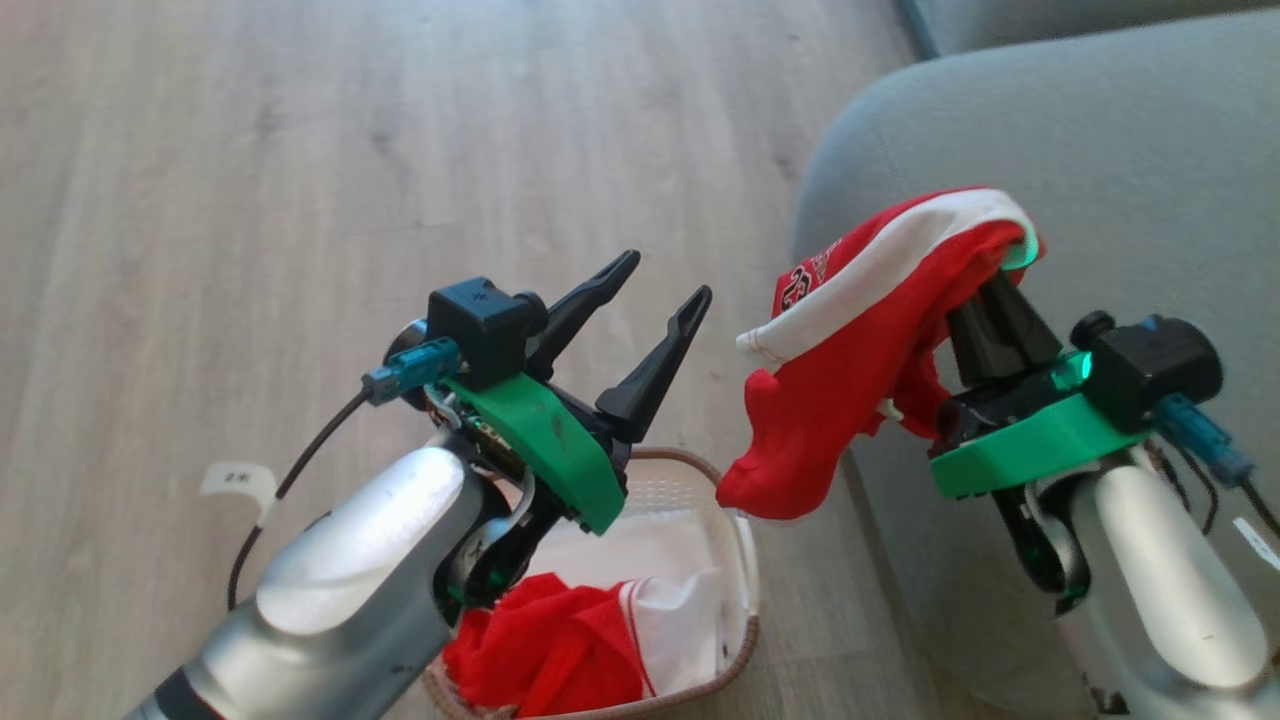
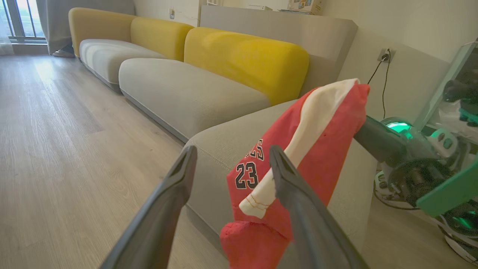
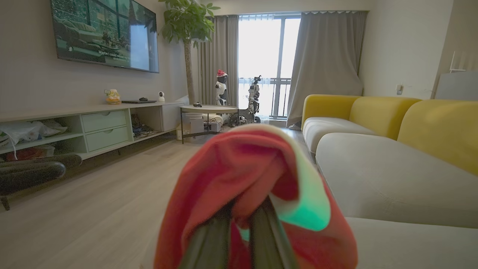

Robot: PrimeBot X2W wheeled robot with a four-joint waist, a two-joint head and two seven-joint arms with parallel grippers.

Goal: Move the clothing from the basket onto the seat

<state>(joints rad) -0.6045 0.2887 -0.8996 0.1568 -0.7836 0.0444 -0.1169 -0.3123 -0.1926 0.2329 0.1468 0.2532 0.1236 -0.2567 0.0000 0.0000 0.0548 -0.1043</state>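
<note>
step in hand: looks like carrying one piece across to the seat [image 1: 1100, 160]
right gripper [image 1: 998, 295]: fingers pinched together on a red-and-white garment [image 1: 850, 370], cloth bunched over the tips
left gripper [image 1: 667, 277]: fingers spread wide with nothing between them, hovering above the basket [image 1: 745, 560], just beside the hanging cloth
where the stuff is: one piece up in the air at the seat's rounded corner, top end over the cushion edge; more red and white clothing [image 1: 560, 650] lying in the basket
doing it well: swing the right arm further in over the cushion before letting go, otherwise probably a slide-off onto the floor; lower until the loose tail lands on the grey fabric, then open up; keep the left arm clear, since thin shiny fabric like this probably snags on open fingers
long axis: diagonal in the head view, from the pinched end at upper right down to the loose end at lower left, white stripe running along it
pointing: loose end aimed down at the gap between seat and basket rim; number print turned toward the left gripper, readable in the left wrist view
not sure: jersey or shorts, can't tell from here
</note>
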